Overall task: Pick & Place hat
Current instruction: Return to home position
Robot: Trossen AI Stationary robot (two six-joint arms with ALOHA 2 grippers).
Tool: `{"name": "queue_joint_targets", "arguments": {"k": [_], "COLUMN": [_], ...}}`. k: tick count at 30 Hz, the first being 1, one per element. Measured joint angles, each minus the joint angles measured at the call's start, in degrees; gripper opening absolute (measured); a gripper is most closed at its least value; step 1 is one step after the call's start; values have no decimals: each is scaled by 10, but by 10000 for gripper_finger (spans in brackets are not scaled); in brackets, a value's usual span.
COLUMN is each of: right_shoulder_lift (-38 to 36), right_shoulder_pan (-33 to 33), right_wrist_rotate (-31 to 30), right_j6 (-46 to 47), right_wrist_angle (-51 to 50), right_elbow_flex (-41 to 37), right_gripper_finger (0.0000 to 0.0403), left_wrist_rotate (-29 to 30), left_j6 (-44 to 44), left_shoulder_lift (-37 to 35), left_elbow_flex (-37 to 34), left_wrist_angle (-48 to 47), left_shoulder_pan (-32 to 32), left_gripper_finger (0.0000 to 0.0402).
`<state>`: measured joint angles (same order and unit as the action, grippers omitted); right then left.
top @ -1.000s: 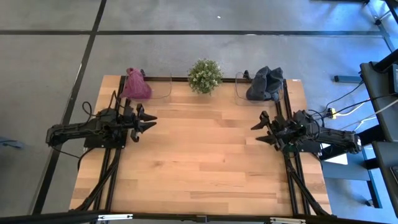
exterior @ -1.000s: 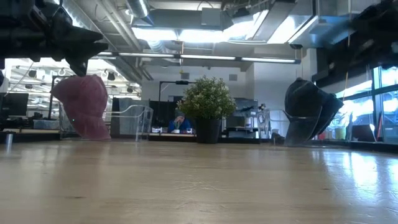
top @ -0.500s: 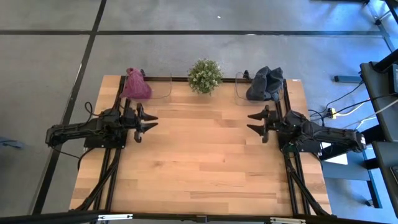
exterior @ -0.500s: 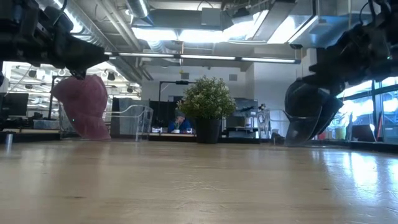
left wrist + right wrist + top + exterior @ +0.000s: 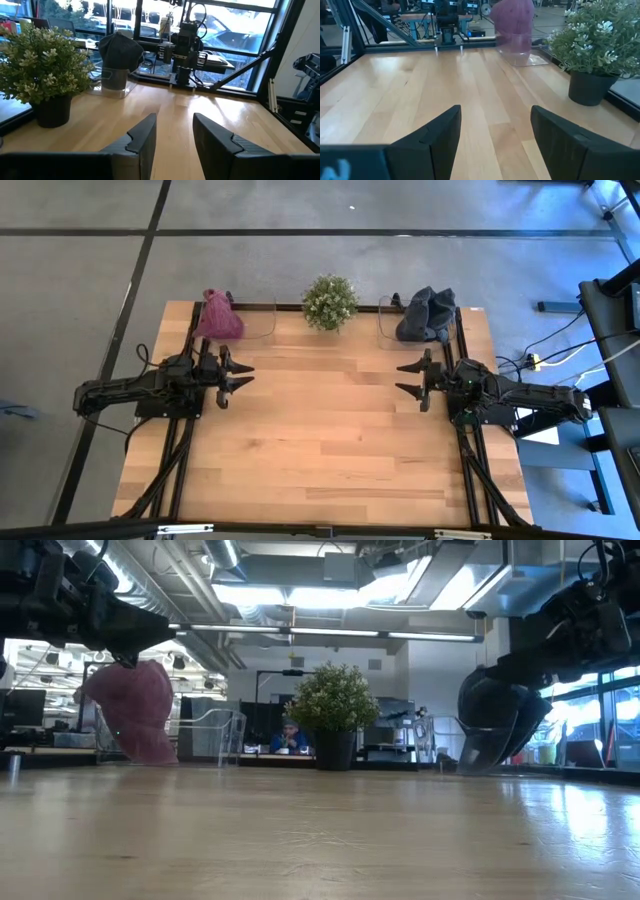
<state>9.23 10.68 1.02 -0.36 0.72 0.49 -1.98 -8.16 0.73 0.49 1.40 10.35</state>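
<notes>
A maroon hat (image 5: 217, 316) sits on a clear stand (image 5: 258, 320) at the table's far left; it also shows in the right wrist view (image 5: 512, 20) and the low view (image 5: 133, 708). A dark grey hat (image 5: 424, 314) sits on a clear stand at the far right, also in the left wrist view (image 5: 119, 52). My left gripper (image 5: 245, 375) is open and empty over the table's left side. My right gripper (image 5: 404, 378) is open and empty over the right side, near the grey hat's stand.
A potted green plant (image 5: 329, 301) stands at the middle of the table's far edge, between the two stands. The bare wooden tabletop (image 5: 320, 440) stretches between the arms and toward the near edge. A person sits in the room behind (image 5: 291, 736).
My right gripper has swung down and toward the table's far edge and left, turning level, and now sits closer to the grey hat's stand. My left gripper has shifted a little. Neither hat has moved.
</notes>
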Motion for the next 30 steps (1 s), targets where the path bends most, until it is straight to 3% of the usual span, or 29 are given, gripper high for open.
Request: {"name": "queue_joint_targets", "arguments": {"k": [8,15,30], "right_shoulder_lift": [-8,-93,-87], "right_shoulder_pan": [0,0,0], "right_wrist_rotate": [0,2,2], "right_j6": [1,-2,1], "right_wrist_angle": [0,2,0], "right_elbow_flex": [0,0,1], "right_gripper_finger": [239,239,239], "left_wrist_rotate": [0,0,-1], "left_j6": [0,0,-1], "left_shoulder_lift": [0,0,0], "left_elbow_flex": [0,0,0], "left_wrist_angle": [0,0,1], "left_shoulder_pan": [0,0,0], "left_gripper_finger": [123,124,122]}}
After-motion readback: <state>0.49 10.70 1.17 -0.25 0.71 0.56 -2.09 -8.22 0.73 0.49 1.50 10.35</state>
